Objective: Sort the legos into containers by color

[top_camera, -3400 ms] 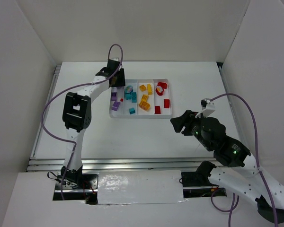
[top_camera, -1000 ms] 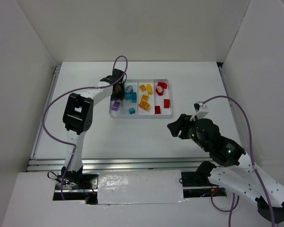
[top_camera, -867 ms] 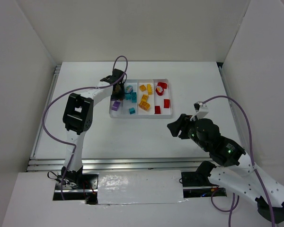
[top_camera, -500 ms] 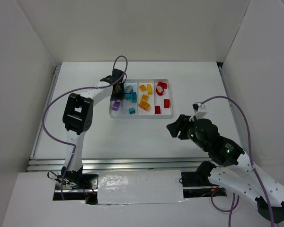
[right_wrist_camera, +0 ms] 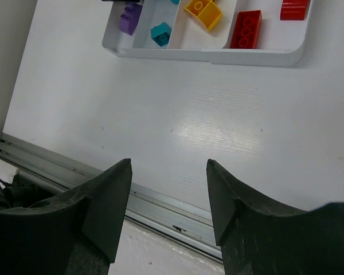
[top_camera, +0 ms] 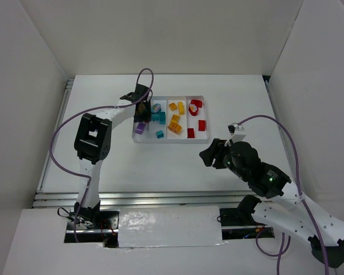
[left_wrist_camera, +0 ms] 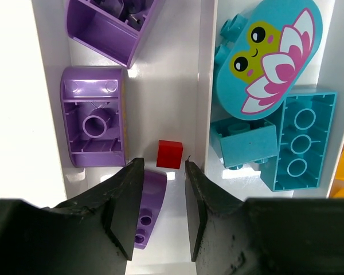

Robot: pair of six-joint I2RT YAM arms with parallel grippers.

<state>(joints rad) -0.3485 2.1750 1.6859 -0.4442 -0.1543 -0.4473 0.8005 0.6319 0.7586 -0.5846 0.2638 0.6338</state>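
Note:
The white tray point(top_camera: 169, 141) has four compartments: purple bricks point(top_camera: 140, 128) at the left, then teal point(top_camera: 159, 134), yellow-orange point(top_camera: 175, 127) and red point(top_camera: 202, 125). My left gripper point(top_camera: 141, 112) is low in the purple compartment. In the left wrist view it point(left_wrist_camera: 163, 172) is open, and a tiny red brick point(left_wrist_camera: 170, 154) lies just ahead of its tips beside the divider point(left_wrist_camera: 203, 86). A purple brick point(left_wrist_camera: 148, 206) lies under the jaws, and another point(left_wrist_camera: 94, 117) lies to the left. My right gripper point(top_camera: 207, 156) is open and empty over bare table in front of the tray point(right_wrist_camera: 218, 56).
A round teal piece with a frog face point(left_wrist_camera: 266, 57) and teal bricks point(left_wrist_camera: 301, 140) lie in the second compartment. A rounded red and white piece point(top_camera: 195, 105) sits at the tray's far right. An aluminium rail point(right_wrist_camera: 160, 209) runs along the near table edge. White walls enclose the table.
My left gripper came down from the tray's far left corner into the purple compartment and has narrowed its jaws. My right arm has crept a little to the left.

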